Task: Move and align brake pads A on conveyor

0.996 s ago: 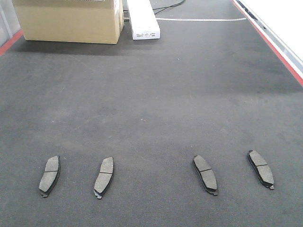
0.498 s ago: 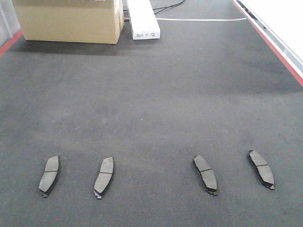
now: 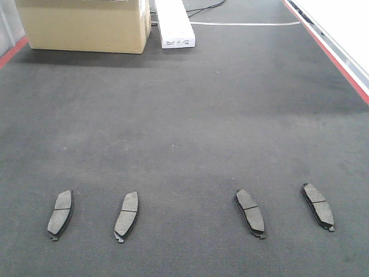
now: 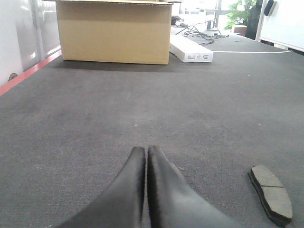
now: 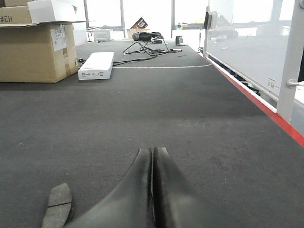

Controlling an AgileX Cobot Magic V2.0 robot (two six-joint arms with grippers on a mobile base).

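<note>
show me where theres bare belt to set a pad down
Bare: the wide conveyor stretch between the cardboard box and the brake pads, plus the middle gap in that row. Tighter between the paired pads left and right.

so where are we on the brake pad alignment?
Done: nothing obvious. Four brake pads lie in a rough row on the conveyor, but the left pair tilts one way and the right pair the other. In hand: nothing; left end effector and right end effector are both shut and empty. Left: straighten all four.
</note>
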